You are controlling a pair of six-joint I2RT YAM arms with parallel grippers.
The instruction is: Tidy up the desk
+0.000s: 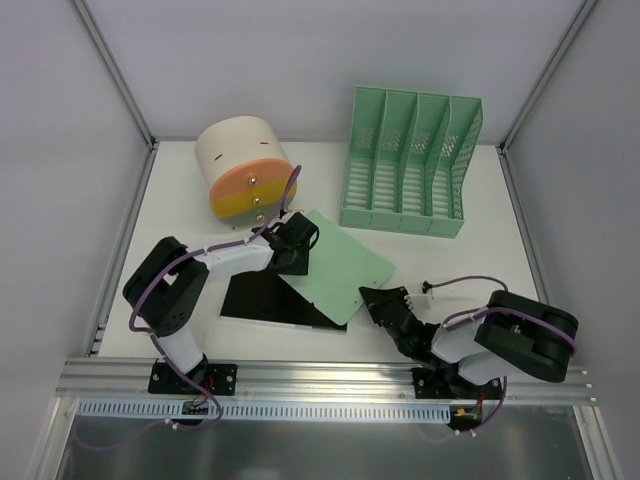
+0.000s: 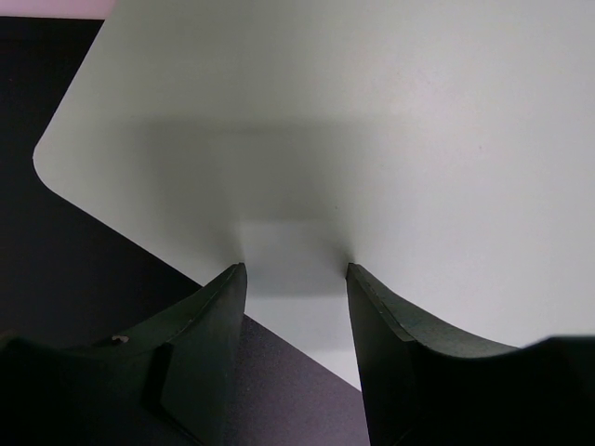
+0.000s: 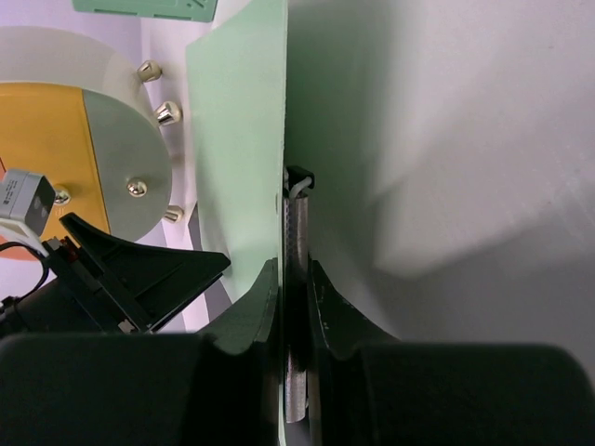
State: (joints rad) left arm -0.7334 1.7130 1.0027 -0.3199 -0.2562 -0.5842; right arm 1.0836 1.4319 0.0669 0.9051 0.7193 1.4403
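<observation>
The right gripper (image 3: 293, 269) pinched the green sheet (image 1: 340, 265), middle of the frame; the left gripper (image 2: 296, 269) stood open at its upper-left edge.

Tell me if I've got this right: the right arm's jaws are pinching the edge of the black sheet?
No. The right arm's jaws are pinching the edge of the green sheet, as the right wrist view shows. The black sheet lies partly under it.
</observation>
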